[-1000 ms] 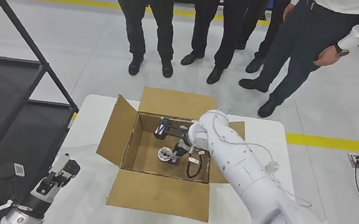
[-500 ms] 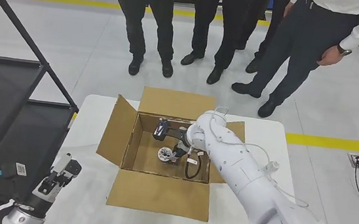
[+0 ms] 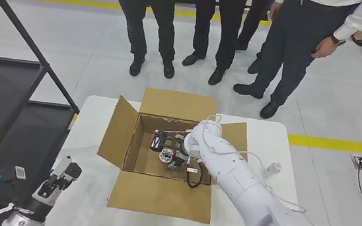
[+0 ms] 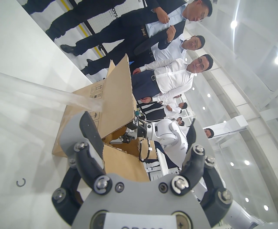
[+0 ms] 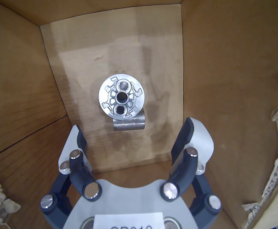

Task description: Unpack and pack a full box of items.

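Since a second ago my right arm has dropped deeper into the box (image 3: 159,197) and drawn towards its near side, while the metal part (image 5: 121,98) has stayed where it was on the cardboard floor. My left arm has hardly shifted.

From the right wrist view, the right gripper (image 5: 134,125) is down inside the box, pointing at the floor. Its fingers (image 5: 183,136) are spread wide, with nothing held. The part is a round, slotted disc with a short cylindrical stub. It lies just ahead of the fingertips, roughly centred on the gap between them. The disc sits beyond the tips and the stub reaches back about level with them. I see no contact with either finger.

From above, the box stands open on the white bench (image 3: 267,142) with all flaps folded outward.

The left gripper (image 3: 68,166) sits at the bench's near left corner, apart from the box, aimed towards its side. Its fingers are also wide apart and hold nothing.
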Tool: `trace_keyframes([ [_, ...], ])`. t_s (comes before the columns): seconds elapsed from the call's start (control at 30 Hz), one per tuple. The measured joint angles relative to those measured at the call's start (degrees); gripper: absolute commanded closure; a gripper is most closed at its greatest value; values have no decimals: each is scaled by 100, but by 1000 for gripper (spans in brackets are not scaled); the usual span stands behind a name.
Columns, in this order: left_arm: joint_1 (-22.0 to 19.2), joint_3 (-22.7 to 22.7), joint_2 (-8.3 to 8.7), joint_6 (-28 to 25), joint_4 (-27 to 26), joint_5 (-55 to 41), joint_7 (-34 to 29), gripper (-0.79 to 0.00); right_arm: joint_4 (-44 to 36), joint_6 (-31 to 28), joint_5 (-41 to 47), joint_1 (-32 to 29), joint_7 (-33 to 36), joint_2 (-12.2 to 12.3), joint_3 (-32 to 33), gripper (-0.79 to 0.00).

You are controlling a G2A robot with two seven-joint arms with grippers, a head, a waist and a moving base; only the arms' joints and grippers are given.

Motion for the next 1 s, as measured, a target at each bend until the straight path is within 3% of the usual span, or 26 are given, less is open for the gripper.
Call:
trace_keyframes([
  [0.5, 56, 48, -10, -35, -73, 73, 24, -785, 809, 239, -120, -113, -510, -300, -61, -785],
  [0.93, 68, 49, -12, -32, -87, 111, 41, -785, 957, 301, -64, -133, -623, -354, -22, -782],
  [1.0, 68, 49, -12, -32, -87, 111, 41, -785, 957, 301, -64, -133, -623, -354, -22, -554],
])
